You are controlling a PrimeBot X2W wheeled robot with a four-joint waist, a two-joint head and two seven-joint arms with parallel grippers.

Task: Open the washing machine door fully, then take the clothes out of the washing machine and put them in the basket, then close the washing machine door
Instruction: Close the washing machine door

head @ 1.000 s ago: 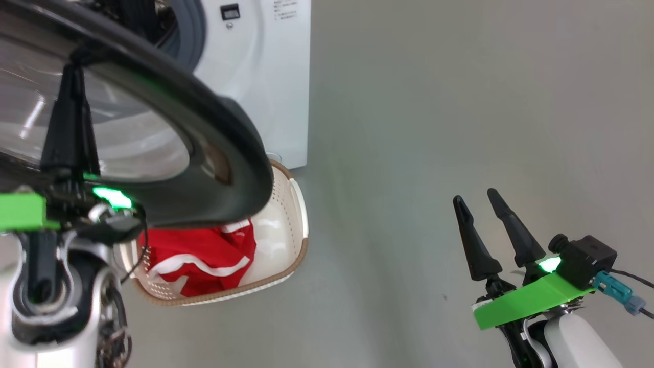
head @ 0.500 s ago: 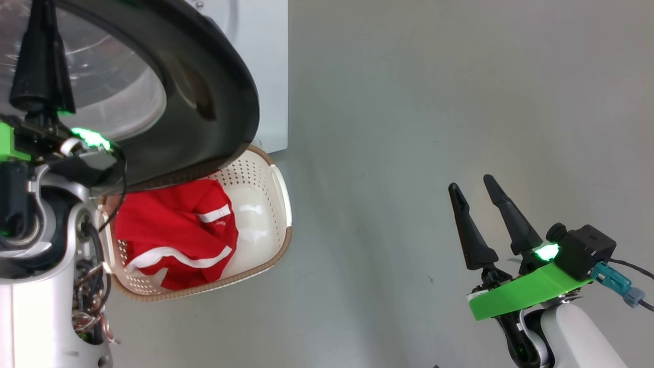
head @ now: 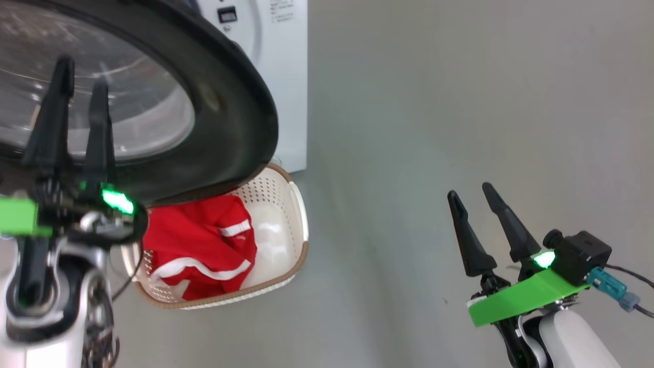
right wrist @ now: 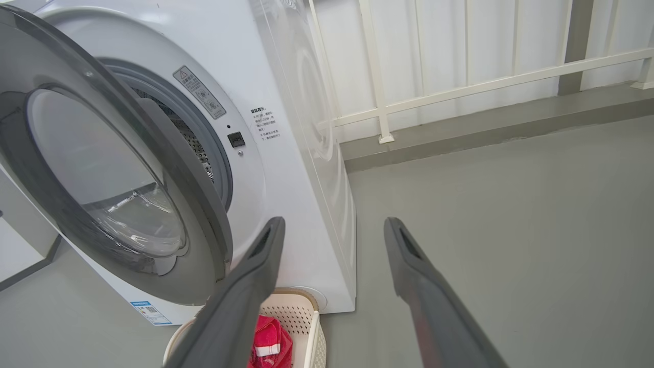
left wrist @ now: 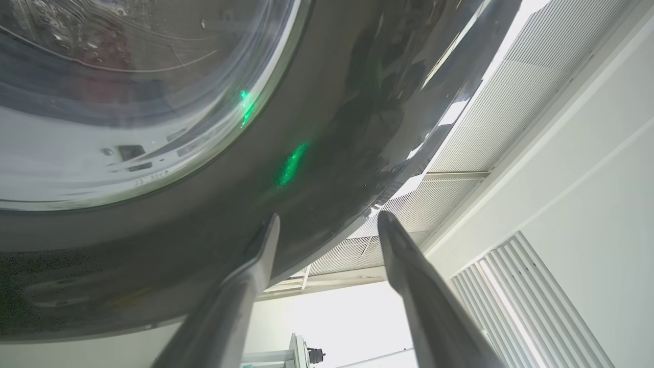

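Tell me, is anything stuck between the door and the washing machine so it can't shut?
Nothing visible is. The right wrist view shows open space between the washing machine door and the washing machine. The clothes lie in the basket on the floor, below the door's rim.

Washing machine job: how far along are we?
Done: the washing machine door stands open and the clothes lie in the basket. In hand: the left gripper, open, sits at the door's black rim, holding nothing; the right gripper hangs open off to the side. Left: push the door shut against the washing machine.
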